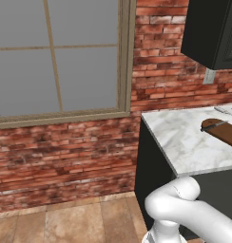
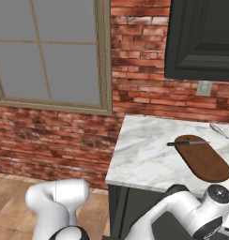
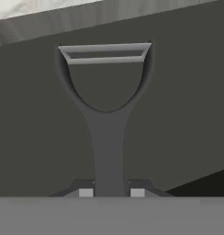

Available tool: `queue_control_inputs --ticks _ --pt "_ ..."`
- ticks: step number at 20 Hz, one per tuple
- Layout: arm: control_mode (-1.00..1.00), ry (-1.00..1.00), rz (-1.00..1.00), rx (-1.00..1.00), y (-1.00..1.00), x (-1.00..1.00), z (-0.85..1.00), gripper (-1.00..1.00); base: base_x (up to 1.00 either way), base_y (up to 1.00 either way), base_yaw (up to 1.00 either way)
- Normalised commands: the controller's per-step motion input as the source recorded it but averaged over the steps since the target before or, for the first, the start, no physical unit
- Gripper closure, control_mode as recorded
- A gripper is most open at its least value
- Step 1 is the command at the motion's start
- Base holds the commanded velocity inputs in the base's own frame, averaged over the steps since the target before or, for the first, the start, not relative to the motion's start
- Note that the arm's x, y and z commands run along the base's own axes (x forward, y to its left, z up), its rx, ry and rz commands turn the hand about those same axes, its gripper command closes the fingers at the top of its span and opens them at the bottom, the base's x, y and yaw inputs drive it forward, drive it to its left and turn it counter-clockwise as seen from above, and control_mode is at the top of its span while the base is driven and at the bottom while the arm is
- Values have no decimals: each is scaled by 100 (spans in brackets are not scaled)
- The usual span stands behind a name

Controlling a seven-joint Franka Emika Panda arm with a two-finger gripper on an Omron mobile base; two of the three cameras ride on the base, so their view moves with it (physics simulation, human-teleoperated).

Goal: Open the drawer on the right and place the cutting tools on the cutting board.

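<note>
In the hand view the gripper (image 3: 111,193) is clamped on the grey stem of a Y-shaped peeler (image 3: 106,105), its two finger tips (image 3: 86,193) pressed against either side of the handle, with the blade bar held across the forked top. Behind the peeler lies a dark flat cabinet surface, and a strip of pale marble shows along the upper left corner. On the white-grey marble countertop (image 2: 144,154) the reddish-brown cutting board (image 2: 203,159) lies with its rounded end toward the window side. A knife (image 2: 187,143) with a dark handle and silver-grey blade rests across that rounded end, its handle sticking out past the board's edge over the marble. From the left base view the same board (image 1: 225,133) and knife (image 1: 214,125) sit near the right edge of the frame. A second small silvery tool (image 2: 218,130) lies on the marble behind the board, near the brick wall, apart from it. A dark wall cabinet (image 2: 201,40) hangs above the counter, with a wall outlet (image 2: 204,87) just beneath it, and a window (image 2: 46,51) sits to the left in the brick wall.
</note>
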Motion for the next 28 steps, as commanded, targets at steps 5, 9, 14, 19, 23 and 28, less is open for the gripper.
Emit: queue_control_inputs --ticks 5,9,14,19,23,28 --pt "-100 1 -2 0 8 0 60 100 0 0 0" --pt "-100 0 -3 0 6 0 53 100 0 0 0" --pt "-100 0 -6 0 8 11 37 100 0 0 0" --pt "-100 0 -10 0 12 27 39 100 0 0 0" --pt "-100 0 -14 0 14 42 32 100 0 0 0" --pt "-100 0 -14 0 3 47 11 100 0 0 0"
